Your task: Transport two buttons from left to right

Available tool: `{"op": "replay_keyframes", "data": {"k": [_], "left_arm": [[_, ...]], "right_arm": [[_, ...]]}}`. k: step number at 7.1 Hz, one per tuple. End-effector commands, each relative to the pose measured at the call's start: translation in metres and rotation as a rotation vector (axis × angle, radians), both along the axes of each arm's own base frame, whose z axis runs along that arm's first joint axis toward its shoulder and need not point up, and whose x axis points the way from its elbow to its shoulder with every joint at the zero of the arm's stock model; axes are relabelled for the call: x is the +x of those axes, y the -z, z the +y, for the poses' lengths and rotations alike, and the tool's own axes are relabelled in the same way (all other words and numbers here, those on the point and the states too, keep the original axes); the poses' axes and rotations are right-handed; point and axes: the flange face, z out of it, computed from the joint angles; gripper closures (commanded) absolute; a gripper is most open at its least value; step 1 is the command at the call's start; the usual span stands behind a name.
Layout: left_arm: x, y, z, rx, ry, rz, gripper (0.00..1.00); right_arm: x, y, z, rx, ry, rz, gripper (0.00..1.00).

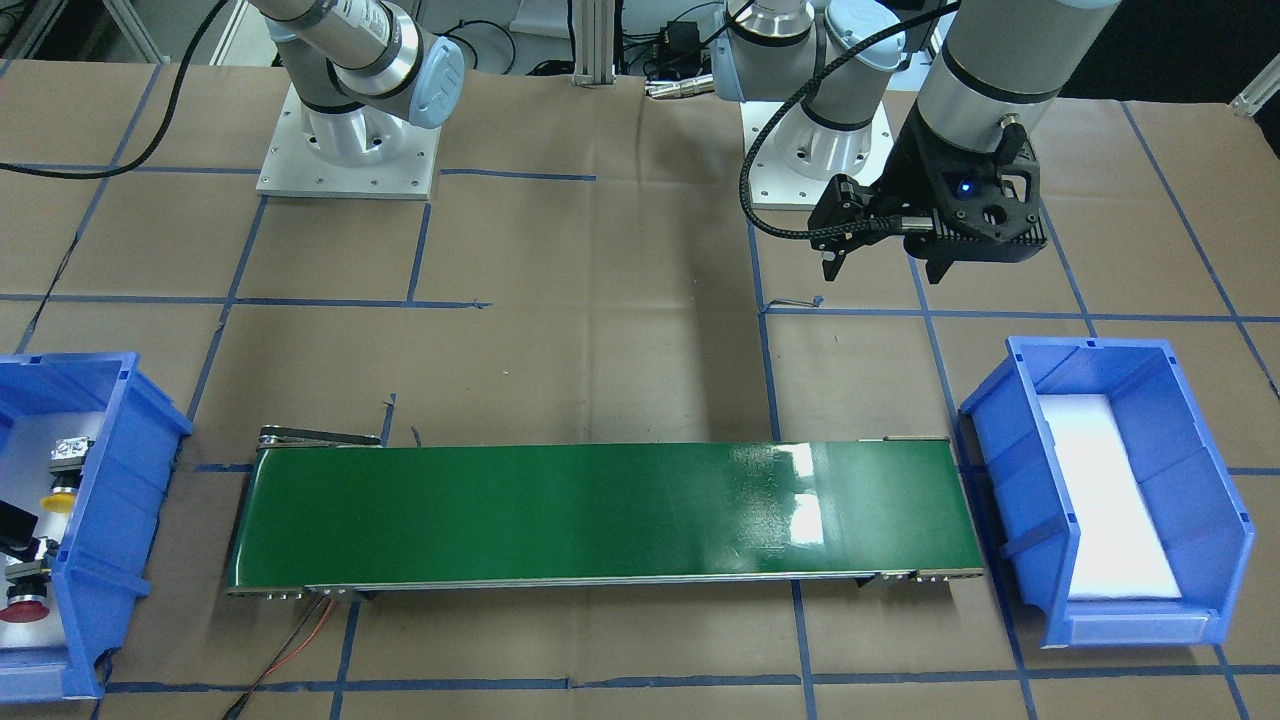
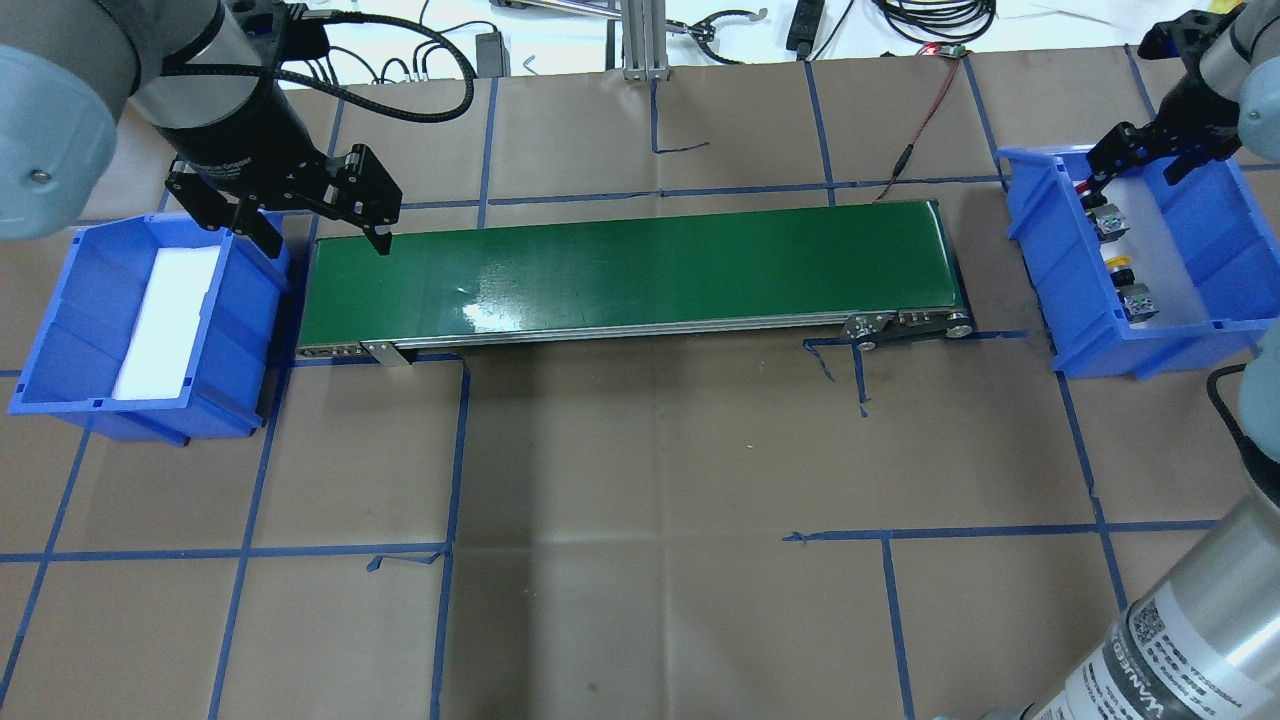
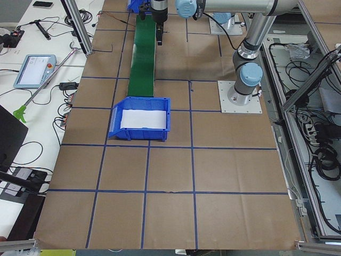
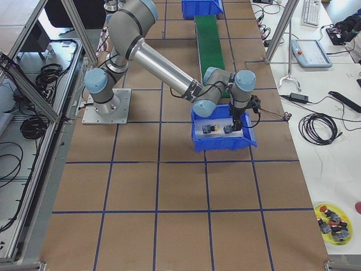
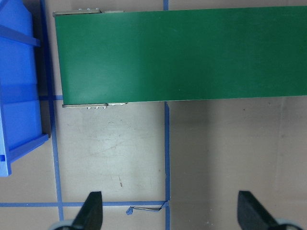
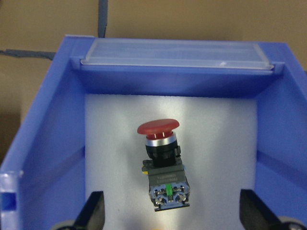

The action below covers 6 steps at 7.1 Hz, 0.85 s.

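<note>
Red mushroom-capped button, cap toward 12 o'clock, lies on white foam in a blue plastic bin; right gripper hangs above, jaws spread wide, holding nothing.

Two buttons, two bins, one conveyor.

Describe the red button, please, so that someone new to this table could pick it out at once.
Find the long green belt, then the blue bin at its end on the robot's right. Of the two lying on white foam inside, the red button is the one with the red mushroom cap; the yellow button beside it has a yellow cap.
</note>
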Motion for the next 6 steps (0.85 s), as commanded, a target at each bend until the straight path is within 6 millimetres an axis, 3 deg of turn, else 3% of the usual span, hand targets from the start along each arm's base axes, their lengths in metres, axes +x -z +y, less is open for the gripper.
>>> {"op": "replay_keyframes", "data": {"k": [1,2,3,4,5,6], "left_arm": [[0.000,0.000,0.000,0.000,0.000,0.000,0.00],[0.000,0.000,0.000,0.001,-0.001,0.000,0.00],[0.000,0.000,0.000,0.001,-0.002,0.000,0.00],[0.000,0.000,0.000,0.001,-0.002,0.000,0.00],[0.000,-0.001,0.000,0.000,-0.002,0.000,0.00],[0.000,-0.001,0.000,-0.002,-0.002,0.000,0.00]], "right_arm": [[0.027,-0.091,0.024,-0.097,-0.024,0.049,0.00],[0.047,-0.151,0.050,-0.134,-0.038,0.083,0.00],[0.088,-0.190,0.075,-0.133,-0.062,0.068,0.00],[0.132,-0.190,0.093,-0.010,-0.008,-0.001,0.00],[0.177,-0.191,0.098,0.022,0.066,-0.034,0.00],[0.234,-0.195,0.109,0.032,0.054,-0.040,0.00]]}}
